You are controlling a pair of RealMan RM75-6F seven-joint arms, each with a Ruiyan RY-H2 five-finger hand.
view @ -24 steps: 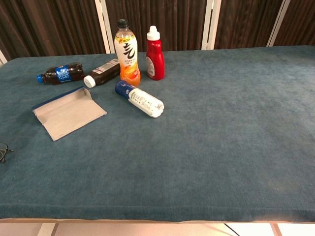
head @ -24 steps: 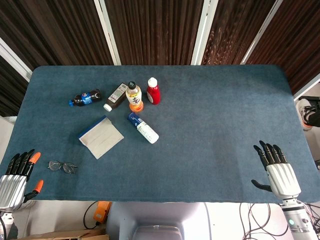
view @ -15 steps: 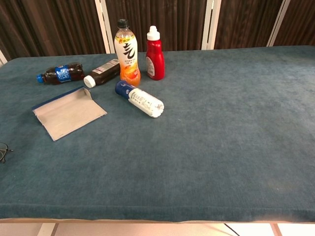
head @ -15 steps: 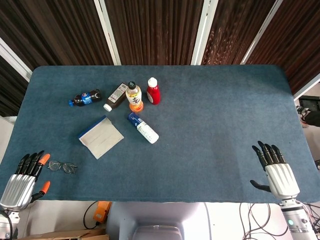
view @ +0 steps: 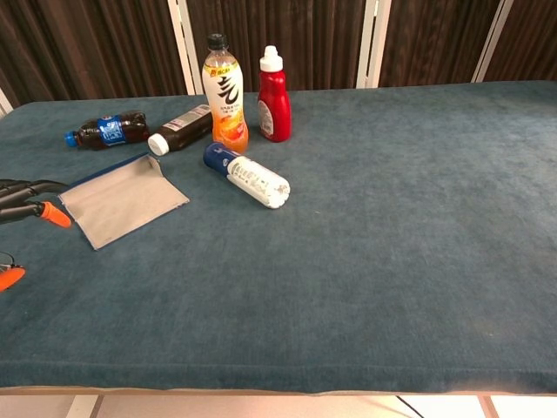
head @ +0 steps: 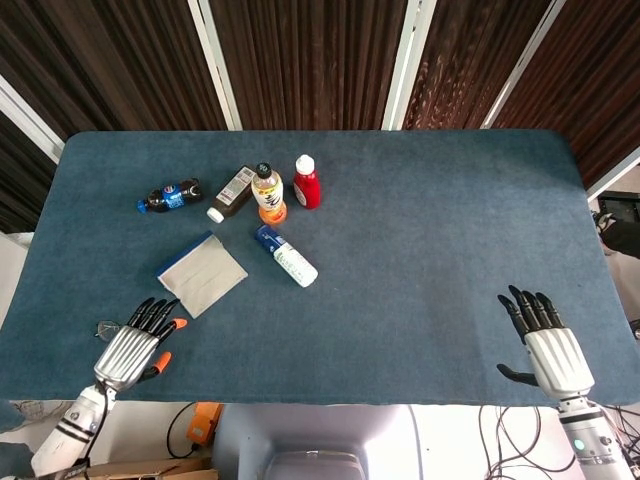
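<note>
The desk (head: 430,230) is covered in dark blue-green cloth and fills most of both views.

The right robot hand (head: 545,345) hovers palm down over the desk's near right corner, its dark fingers spread and holding nothing; it is well apart from every object. The left robot hand (head: 135,348) lies over the near left part of the desk, fingers splayed and holding nothing. In the chest view only its fingertips (view: 43,213), some black and some orange, show at the left edge.

Just ahead of the left robot hand lies a flat grey pouch (head: 202,274) with a blue edge, the fingertips close to its near corner; whether they touch it cannot be told. A pair of glasses (head: 106,327) peeks out just beside that robot hand's outer side, mostly hidden.

A white bottle with a blue cap (head: 285,256) lies on its side near the pouch. Behind it stand an orange drink bottle (head: 267,194) and a red sauce bottle (head: 306,183), upright and just beside each other. A dark brown bottle with a white cap (head: 230,194) lies beside the orange one, and a small cola bottle (head: 169,195) lies further left.
</note>
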